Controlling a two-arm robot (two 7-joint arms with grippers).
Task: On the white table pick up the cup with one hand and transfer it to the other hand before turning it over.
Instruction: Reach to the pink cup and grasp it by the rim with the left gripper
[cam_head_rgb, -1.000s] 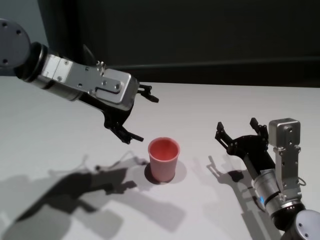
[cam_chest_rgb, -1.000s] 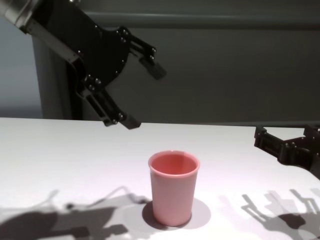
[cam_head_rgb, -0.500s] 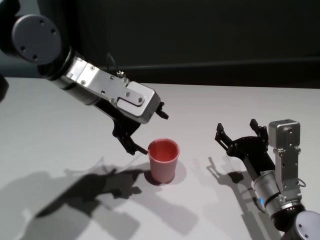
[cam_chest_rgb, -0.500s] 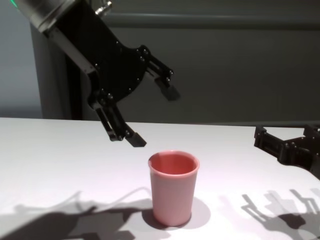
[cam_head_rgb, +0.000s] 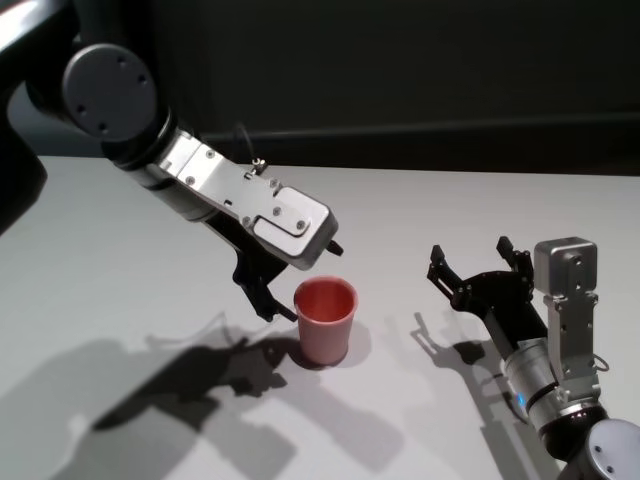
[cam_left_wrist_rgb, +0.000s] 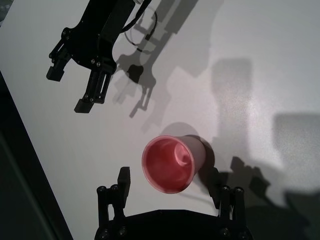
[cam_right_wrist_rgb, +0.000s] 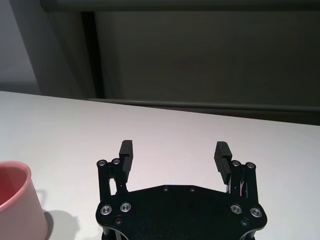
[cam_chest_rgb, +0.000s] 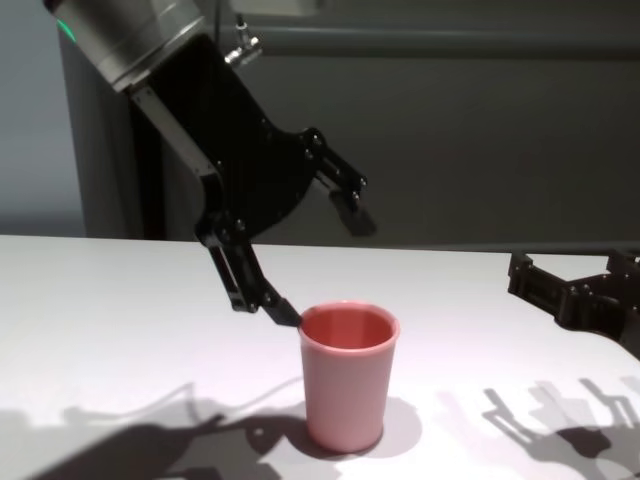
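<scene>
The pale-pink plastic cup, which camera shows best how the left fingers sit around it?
The left wrist view: the pale-pink plastic cup lies between both open fingers, untouched. Head and chest show one finger beside its rim. Right wrist shows only its edge.

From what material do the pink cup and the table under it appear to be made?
The cup: probably plastic, with a smooth, slightly satin finish. Its thin rolled rim, even pale-pink colour and soft sheen suggest this, though glazed ceramic cannot be ruled out.

The white table: a matte white surface, perhaps laminate or painted board. It takes sharp shadows and shows no reflections, grain or seams; the core material cannot be told.
</scene>
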